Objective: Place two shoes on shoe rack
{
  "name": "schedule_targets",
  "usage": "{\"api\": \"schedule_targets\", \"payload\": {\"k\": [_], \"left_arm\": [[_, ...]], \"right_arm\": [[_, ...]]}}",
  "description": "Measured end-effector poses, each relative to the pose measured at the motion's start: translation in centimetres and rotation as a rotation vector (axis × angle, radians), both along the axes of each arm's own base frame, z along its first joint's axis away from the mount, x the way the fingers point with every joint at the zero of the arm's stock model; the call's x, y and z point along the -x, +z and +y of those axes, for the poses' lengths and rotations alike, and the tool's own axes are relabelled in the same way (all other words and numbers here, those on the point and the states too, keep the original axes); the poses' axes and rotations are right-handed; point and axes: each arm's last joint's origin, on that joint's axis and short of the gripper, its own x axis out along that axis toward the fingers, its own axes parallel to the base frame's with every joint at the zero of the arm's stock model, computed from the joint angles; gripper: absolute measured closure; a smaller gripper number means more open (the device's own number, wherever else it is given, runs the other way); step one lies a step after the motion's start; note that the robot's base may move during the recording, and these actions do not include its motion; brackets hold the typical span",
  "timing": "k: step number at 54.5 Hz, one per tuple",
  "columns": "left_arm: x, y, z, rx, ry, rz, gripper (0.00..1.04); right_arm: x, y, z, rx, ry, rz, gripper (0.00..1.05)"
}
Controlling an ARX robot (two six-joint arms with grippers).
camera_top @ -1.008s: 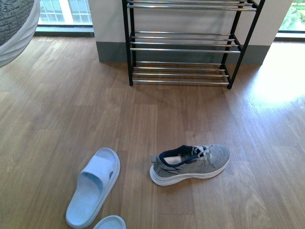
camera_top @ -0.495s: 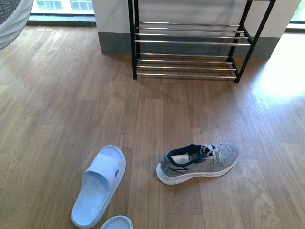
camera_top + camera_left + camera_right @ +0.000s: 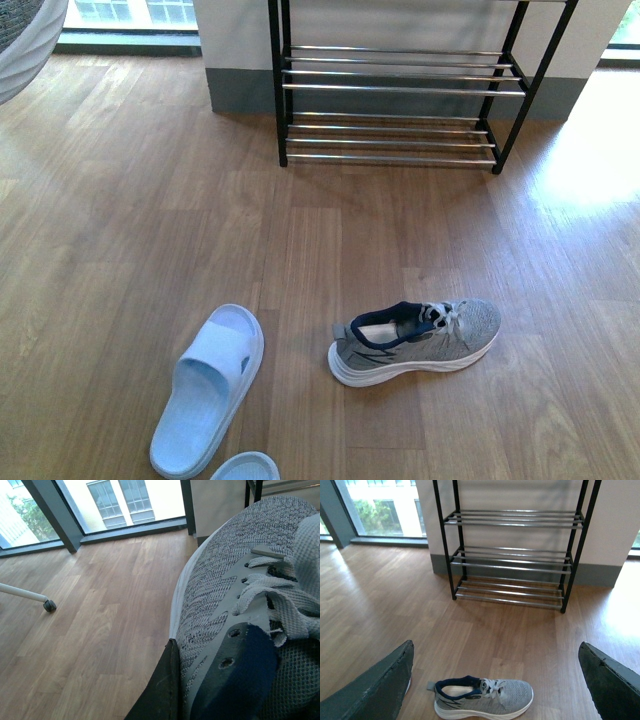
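Indoors | plank floor (image 3: 130, 200) | shoe rack (image 3: 400, 88) against wall (image 3: 235, 30) | left end effector (image 3: 172, 680) pinching sneaker (image 3: 225, 575) | right end effector (image 3: 496, 647) spread

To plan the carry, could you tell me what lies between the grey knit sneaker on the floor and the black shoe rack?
Only bare wooden floor separates the grey knit sneaker from the black metal shoe rack, as front and right wrist views show.

Front view looks down over the floor (image 3: 150, 200) to the shoe rack (image 3: 400, 89). The right wrist view, behind the right end effector (image 3: 496, 647), shares the rack and floor sneaker (image 3: 420, 338). The left wrist view hugs the lifted sneaker (image 3: 225, 580).
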Motion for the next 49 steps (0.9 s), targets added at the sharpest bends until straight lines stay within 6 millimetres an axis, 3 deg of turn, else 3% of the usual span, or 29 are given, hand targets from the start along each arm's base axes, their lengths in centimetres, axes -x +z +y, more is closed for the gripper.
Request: {"api": "schedule_targets", "payload": {"k": [3, 6, 11, 13, 16, 20, 25, 34, 49], "left_arm": [[0.0, 0.0, 0.0, 0.0, 0.0, 0.0, 1.03], [0.0, 0.0, 0.0, 0.0, 0.001, 0.0, 1.03], [0.0, 0.0, 0.0, -0.001, 0.001, 0.0, 1.03], [0.0, 0.0, 0.0, 0.0, 0.001, 0.0, 1.03], [0.0, 0.0, 0.0, 0.0, 0.001, 0.0, 1.03], [0.0, 0.0, 0.0, 0.0, 0.001, 0.0, 1.03], [0.0, 0.0, 0.0, 0.0, 0.001, 0.0, 1.03], [0.0, 0.0, 0.0, 0.0, 0.001, 0.0, 1.03], [0.0, 0.0, 0.0, 0.0, 0.001, 0.0, 1.03]], "right_arm": [[-2.3, 1.3, -0.7, 0.015, -0.03, 0.001, 0.09], [-6.2, 2.6, -1.6, 0.033, -0.078, 0.002, 0.09], [-11.3, 1.7, -2.5, 0.03, -0.091, 0.102, 0.09], [-13.3, 0.2, -2.8, 0.024, -0.094, 0.183, 0.09], [-16.7, -3.8, -2.9, 0.02, -0.098, 0.355, 0.09], [-19.5, -8.0, -2.9, -0.003, -0.108, 0.524, 0.09], [-22.5, -11.6, -2.2, -0.048, -0.092, 0.649, 0.09], [-25.9, -15.2, 0.0, -0.116, -0.053, 0.75, 0.09], [-28.0, -21.2, 2.0, -0.088, -0.036, 0.892, 0.09]]}}
